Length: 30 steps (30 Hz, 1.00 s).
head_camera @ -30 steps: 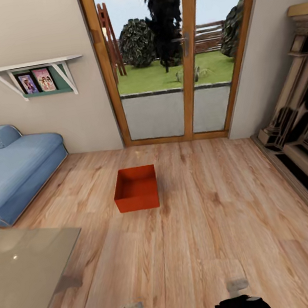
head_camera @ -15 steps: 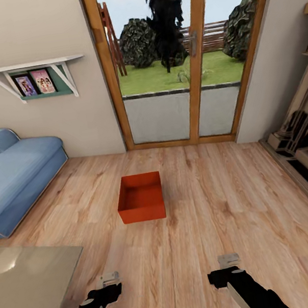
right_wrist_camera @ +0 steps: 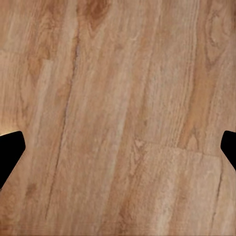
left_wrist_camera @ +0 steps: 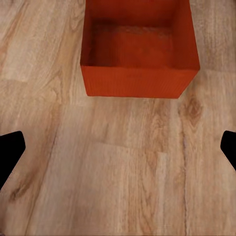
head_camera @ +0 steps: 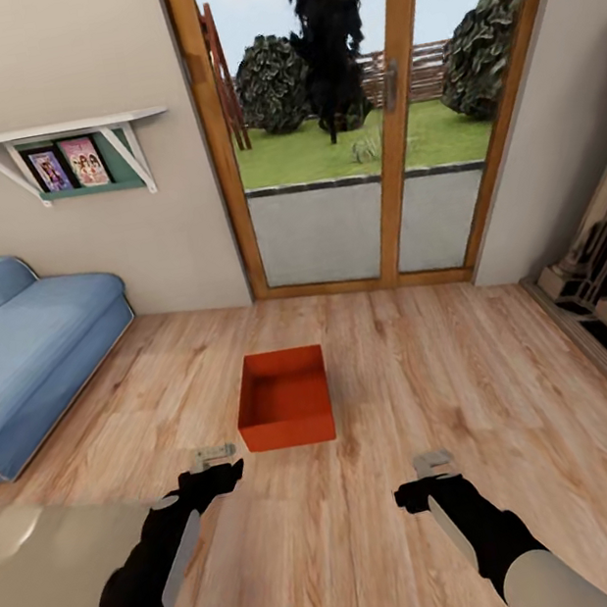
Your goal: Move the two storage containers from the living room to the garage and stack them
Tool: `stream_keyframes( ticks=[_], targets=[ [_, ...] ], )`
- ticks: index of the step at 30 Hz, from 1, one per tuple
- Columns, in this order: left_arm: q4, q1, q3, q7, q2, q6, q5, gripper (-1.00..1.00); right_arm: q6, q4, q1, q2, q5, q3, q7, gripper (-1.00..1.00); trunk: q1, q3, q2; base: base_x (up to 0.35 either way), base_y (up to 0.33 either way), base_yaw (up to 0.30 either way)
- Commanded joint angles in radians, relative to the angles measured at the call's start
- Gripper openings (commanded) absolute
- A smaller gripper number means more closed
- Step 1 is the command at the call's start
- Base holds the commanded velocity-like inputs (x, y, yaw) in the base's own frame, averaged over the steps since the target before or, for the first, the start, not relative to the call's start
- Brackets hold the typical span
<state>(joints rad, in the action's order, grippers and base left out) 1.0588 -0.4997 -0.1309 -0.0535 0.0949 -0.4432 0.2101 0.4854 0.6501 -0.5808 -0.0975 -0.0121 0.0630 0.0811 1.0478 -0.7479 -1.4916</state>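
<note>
Both arms have reached further out over the floor since half a second ago, and the camera has moved forward a bit too. One orange-red storage container sits open-topped on the light wood plank floor of the living room, just ahead of the left claw and a little to its right. That claw hangs near its front corner with fingers spread wide. Right claw is well apart from the bin, also wide open, over bare planks. Blue sofa off to the left, glass doors behind the bin.
</note>
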Motion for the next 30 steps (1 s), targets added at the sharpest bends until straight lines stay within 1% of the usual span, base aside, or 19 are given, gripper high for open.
stream_keyframes(
  ticks=[1,4,6,11,13,20,26,30],
  targets=[
    [0.001,-0.001,-0.003,-0.006,0.001,-0.007,0.009,1.0,0.007,0.003,-0.001,0.0,-0.001,0.006,0.004,1.0,0.0,-0.001,0.0,0.171,0.08,0.0],
    [-0.005,-0.002,-0.002,-0.002,0.006,-0.017,0.008,1.0,0.009,0.005,-0.002,0.0,0.001,0.019,0.002,1.0,0.0,-0.001,0.0,0.246,0.092,0.0],
    [-0.007,-0.002,-0.002,0.0,0.007,-0.019,0.008,1.0,0.009,0.006,-0.002,0.0,0.001,0.021,0.0,1.0,0.0,-0.001,0.0,0.292,0.104,0.0],
    [-0.047,-0.002,-0.009,-0.005,0.002,-0.015,0.002,1.0,0.005,0.009,-0.002,0.001,0.003,0.025,-0.004,1.0,0.0,-0.001,0.0,0.312,0.126,0.0],
    [-0.057,-0.002,-0.007,-0.003,0.005,-0.018,0.001,1.0,0.003,0.009,-0.002,0.001,0.003,0.026,-0.005,1.0,0.0,-0.001,0.0,0.32,0.137,0.0],
    [-0.063,-0.002,-0.005,-0.002,0.008,-0.021,0.0,1.0,-0.001,0.009,-0.002,0.0,0.004,0.027,-0.008,1.0,0.0,-0.001,0.0,0.322,0.139,-0.01],
    [-0.066,-0.002,-0.01,-0.004,0.004,-0.021,-0.001,1.0,-0.001,0.01,-0.002,0.001,0.005,0.027,-0.009,1.0,0.0,-0.001,0.0,0.324,0.127,-0.175],
    [-0.067,-0.002,-0.009,-0.004,0.002,-0.02,-0.002,1.0,-0.001,0.01,-0.002,0.001,0.005,0.028,-0.009,1.0,0.0,-0.001,0.0,0.334,0.04,-0.095]
  ],
)
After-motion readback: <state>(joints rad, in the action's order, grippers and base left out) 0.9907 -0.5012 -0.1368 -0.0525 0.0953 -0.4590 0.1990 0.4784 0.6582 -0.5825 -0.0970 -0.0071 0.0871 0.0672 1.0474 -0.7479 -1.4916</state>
